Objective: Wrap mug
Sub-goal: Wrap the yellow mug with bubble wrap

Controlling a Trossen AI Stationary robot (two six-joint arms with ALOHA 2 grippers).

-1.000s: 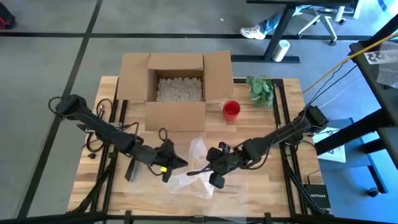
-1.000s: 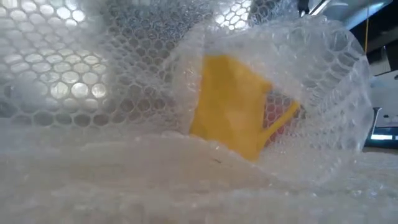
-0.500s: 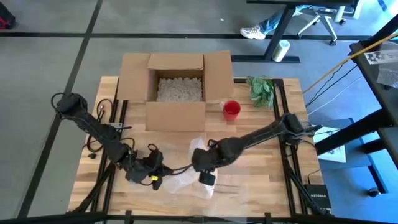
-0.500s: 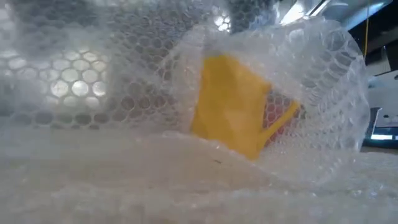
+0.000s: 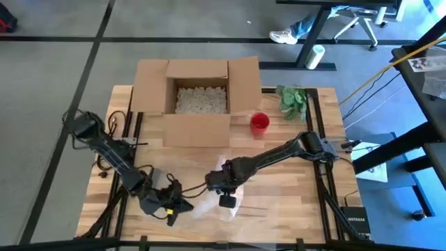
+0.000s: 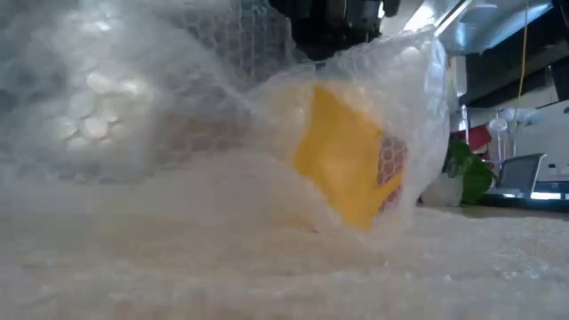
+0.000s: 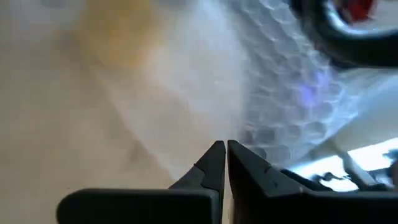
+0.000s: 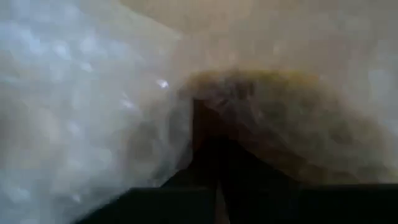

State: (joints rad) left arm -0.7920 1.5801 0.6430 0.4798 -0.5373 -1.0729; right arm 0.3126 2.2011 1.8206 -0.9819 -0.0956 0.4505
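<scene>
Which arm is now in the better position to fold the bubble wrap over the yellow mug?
Probably the right. The right gripper is on the bubble wrap directly above the yellow mug, fingers shut on the sheet. The left gripper, also shut, sits at the sheet's left edge, farther from the mug.

open cardboard box [image 5: 198, 97] of packing peanuts [image 5: 201, 102], red cup [image 5: 259, 123], green plant [image 5: 293, 98]

An open brown cardboard box [image 5: 198, 97] sits far-centre on the slatted wooden table [image 5: 300, 178]; the clear bubble-wrap sheet [image 5: 216, 202] lies near-centre, apparently around the yellow mug [image 6: 347, 169].
</scene>
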